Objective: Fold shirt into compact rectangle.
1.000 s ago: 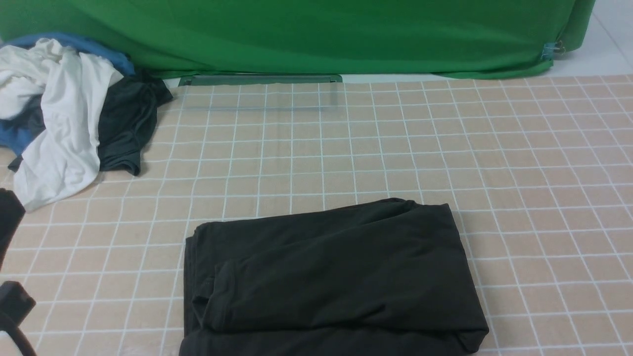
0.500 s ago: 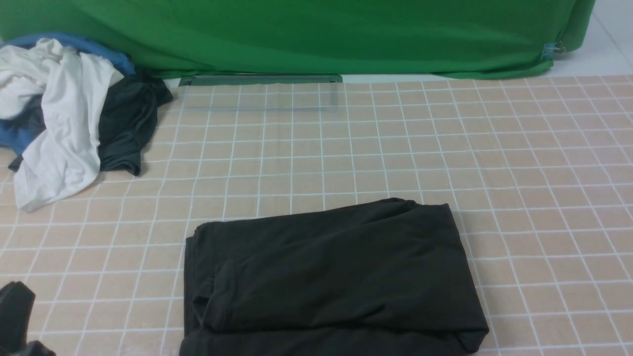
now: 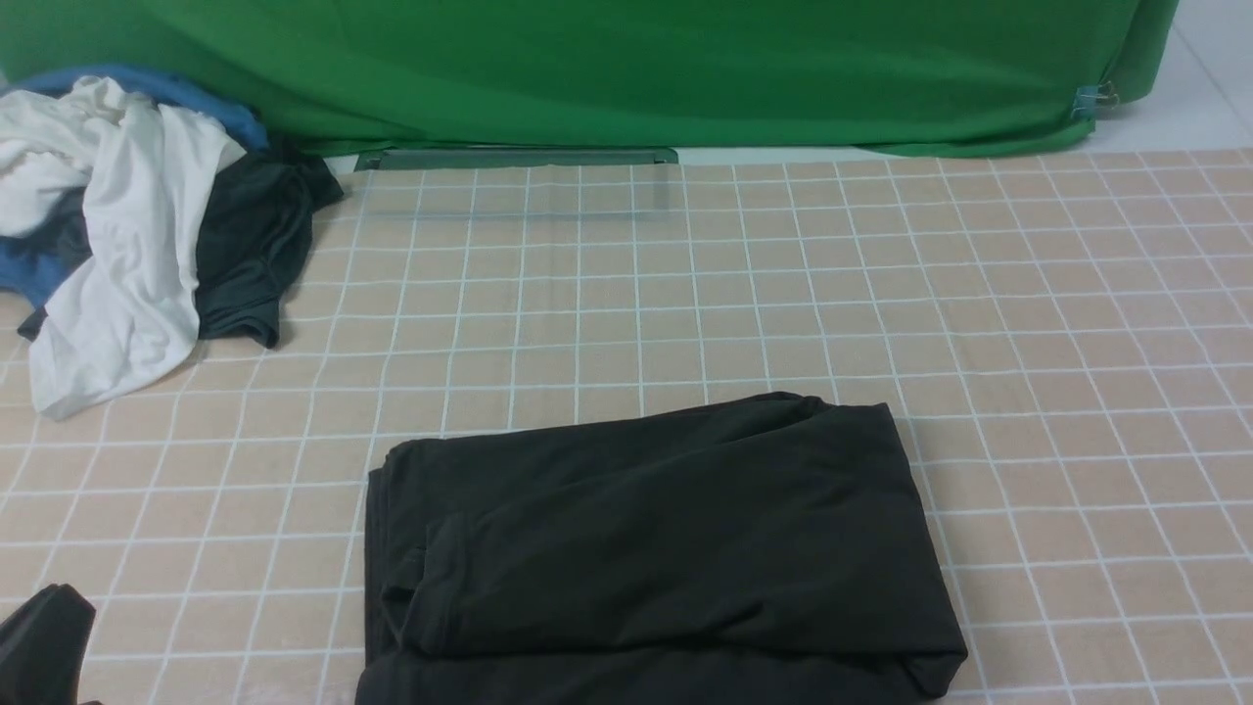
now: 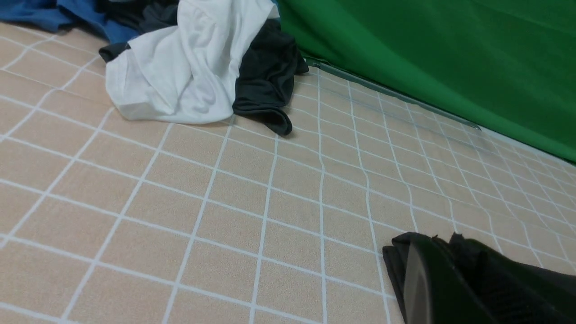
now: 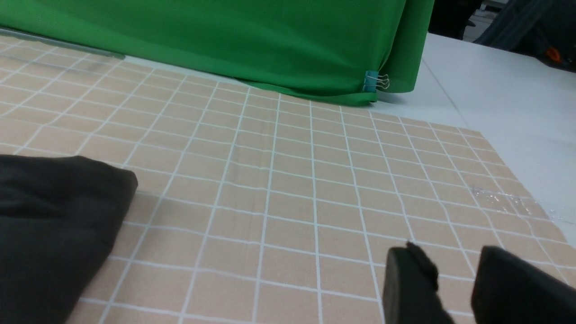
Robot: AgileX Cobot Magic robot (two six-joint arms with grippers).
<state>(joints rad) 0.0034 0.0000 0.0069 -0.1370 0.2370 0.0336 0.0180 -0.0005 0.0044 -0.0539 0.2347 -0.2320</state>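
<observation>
The shirt (image 3: 656, 548) lies folded into a near-rectangular black bundle on the near centre of the table (image 3: 1028, 323), which is covered by a beige cloth with a white grid. Its left and far edges run fairly straight; the right edge bulges slightly, and a loose inner layer shows as a ridge near the left side. The near edge is cut off by the front view. In the right wrist view a rounded corner of the bundle (image 5: 58, 225) rests flat on the grid.

The left gripper (image 4: 443, 274) stands near the left of the bundle, apart from it — its fingers clenched together, holding nothing. The right gripper (image 5: 454, 283) hangs over bare grid to the right of the shirt, well clear of it; its fingers (image 5: 409, 283) stand partly released with an empty gap between them.

Judged from the bundle's shape, the folding appears essentially done, and the step in hand is withdrawal or final tidying. To do it well, both arms should clear the fabric without brushing it; if any trimming is wanted, a light press along the bulging right edge would square the outline without disturbing the layers.

Far left, a pile of other garments — white (image 3: 117, 255), dark grey (image 3: 250, 245), blue (image 3: 39, 269) — lies against a green backdrop (image 3: 626, 69).
</observation>
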